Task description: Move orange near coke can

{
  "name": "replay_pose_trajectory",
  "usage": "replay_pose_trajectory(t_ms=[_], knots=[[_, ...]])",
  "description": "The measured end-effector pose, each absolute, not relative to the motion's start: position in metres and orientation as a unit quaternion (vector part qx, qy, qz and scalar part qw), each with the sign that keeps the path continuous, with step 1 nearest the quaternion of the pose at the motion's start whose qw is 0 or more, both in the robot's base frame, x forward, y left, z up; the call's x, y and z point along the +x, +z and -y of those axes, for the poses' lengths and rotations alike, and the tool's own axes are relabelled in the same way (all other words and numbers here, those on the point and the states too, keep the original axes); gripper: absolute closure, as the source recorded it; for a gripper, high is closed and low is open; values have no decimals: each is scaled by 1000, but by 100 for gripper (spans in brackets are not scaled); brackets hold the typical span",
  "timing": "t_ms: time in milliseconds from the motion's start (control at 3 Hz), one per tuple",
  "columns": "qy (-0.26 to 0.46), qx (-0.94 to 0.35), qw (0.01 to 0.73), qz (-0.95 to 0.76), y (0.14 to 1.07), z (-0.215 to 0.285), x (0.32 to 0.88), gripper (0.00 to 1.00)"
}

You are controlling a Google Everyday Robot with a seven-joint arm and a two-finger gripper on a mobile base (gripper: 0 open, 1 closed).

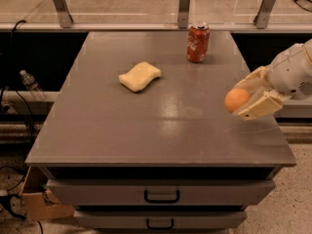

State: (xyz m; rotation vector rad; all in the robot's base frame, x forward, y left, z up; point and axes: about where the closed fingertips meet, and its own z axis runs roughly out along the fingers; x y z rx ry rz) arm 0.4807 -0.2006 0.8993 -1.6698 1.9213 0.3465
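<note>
Orange (236,100) is in our gripper (243,102), jaws clamped on it from both sides. It looks clear of the desk (146,130), over its right side. Can (198,43) stands upright at the back, well apart. We're in the carry step. Next: move it back and left, set it down just beside the can, no bump.
</note>
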Motion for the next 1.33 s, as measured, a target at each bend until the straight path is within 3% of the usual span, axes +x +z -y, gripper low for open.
replay_pose_trajectory(t_ms=[667, 1333], knots=[[114, -589, 313, -736, 909, 213, 505, 100], [89, -495, 341, -795, 921, 252, 585, 100]])
